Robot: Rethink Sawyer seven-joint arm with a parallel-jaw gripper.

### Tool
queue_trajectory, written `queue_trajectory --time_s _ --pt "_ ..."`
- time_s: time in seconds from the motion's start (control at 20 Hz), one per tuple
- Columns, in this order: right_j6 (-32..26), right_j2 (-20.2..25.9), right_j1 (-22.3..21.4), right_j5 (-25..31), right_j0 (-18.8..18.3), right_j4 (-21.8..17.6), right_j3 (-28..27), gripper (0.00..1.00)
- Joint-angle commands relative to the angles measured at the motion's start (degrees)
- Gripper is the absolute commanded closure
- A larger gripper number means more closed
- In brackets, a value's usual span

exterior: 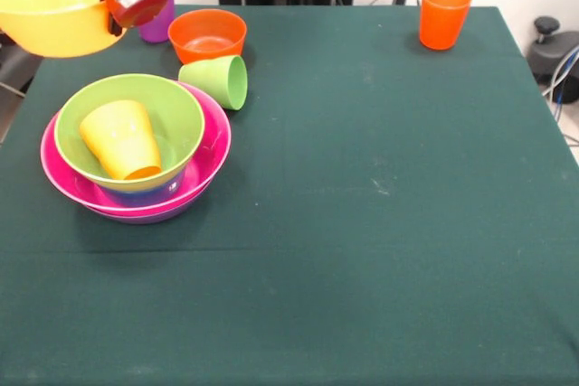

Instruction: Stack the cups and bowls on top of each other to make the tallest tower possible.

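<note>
The gripper (127,8) grips the glossy yellow plastic bowl (50,11) by its rim, lifted above the nested multicoloured tower (136,146), presumably for stacking.

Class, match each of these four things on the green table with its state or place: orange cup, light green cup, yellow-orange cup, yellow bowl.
Things:
1. orange cup
2. light green cup
3. yellow-orange cup
4. yellow bowl

States:
A. lying on its side on the cloth
B. tilted inside the green bowl
C. lifted above the table at the gripper
D. upright, alone at the far corner

Pairs: 1-D, 2-A, 3-B, 4-C
</note>
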Motion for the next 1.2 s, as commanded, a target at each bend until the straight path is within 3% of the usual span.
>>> queue_trajectory --time_s 0.05,1.2 --pt "7.72 3.1 1.65 4.84 1.57 1.69 -3.68 1.0" --pt "8.05 2.07 2.52 8.59 2.31 3.17 -6.96 1.0"
